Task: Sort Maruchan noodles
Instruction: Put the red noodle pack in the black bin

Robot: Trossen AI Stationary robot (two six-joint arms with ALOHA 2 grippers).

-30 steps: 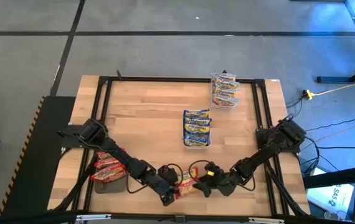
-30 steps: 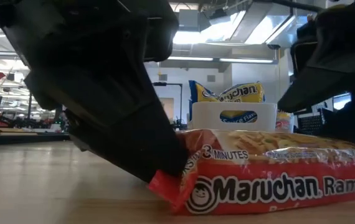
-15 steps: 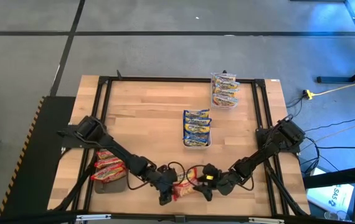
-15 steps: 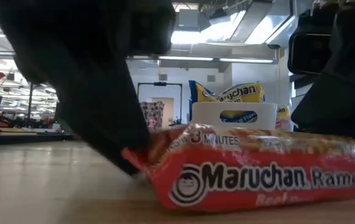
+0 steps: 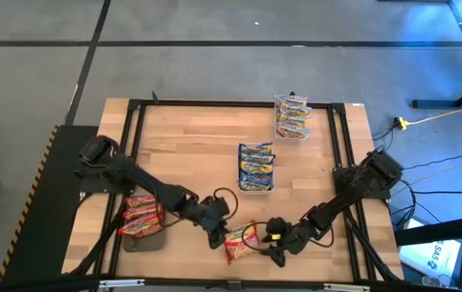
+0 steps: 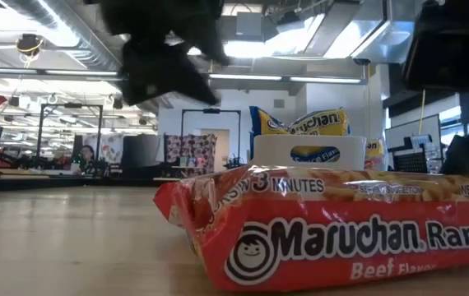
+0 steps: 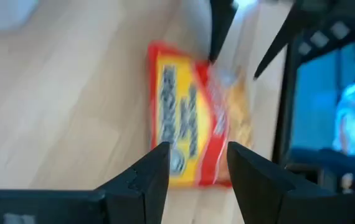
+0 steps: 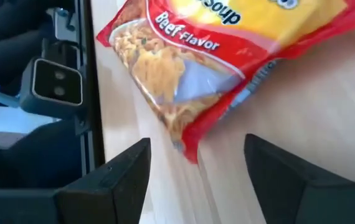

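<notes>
I am looking at a flat rectangular plastic ramen packet, yellow with a red border (image 5: 241, 241), which is lying flat on the light wooden table (image 5: 190, 154) near its front edge, with nothing gripping it. My left gripper (image 5: 215, 236) is hanging just beside the packet's left end with its two dark fingers (image 7: 146, 180) standing apart and empty. My right gripper (image 5: 272, 252) is sitting low just off the packet's right end, its fingers (image 8: 118, 180) likewise spread and holding nothing. Further left, red-bordered packets (image 5: 140, 216) are lying stacked in a dark tray (image 5: 145, 242) at the table's left front. Toward the middle, blue-bordered packets (image 5: 256, 164) are standing in a small white tray (image 5: 256, 188). Near the far right corner, more yellow packets (image 5: 293, 117) are filling a clear plastic tub (image 5: 293, 135).
</notes>
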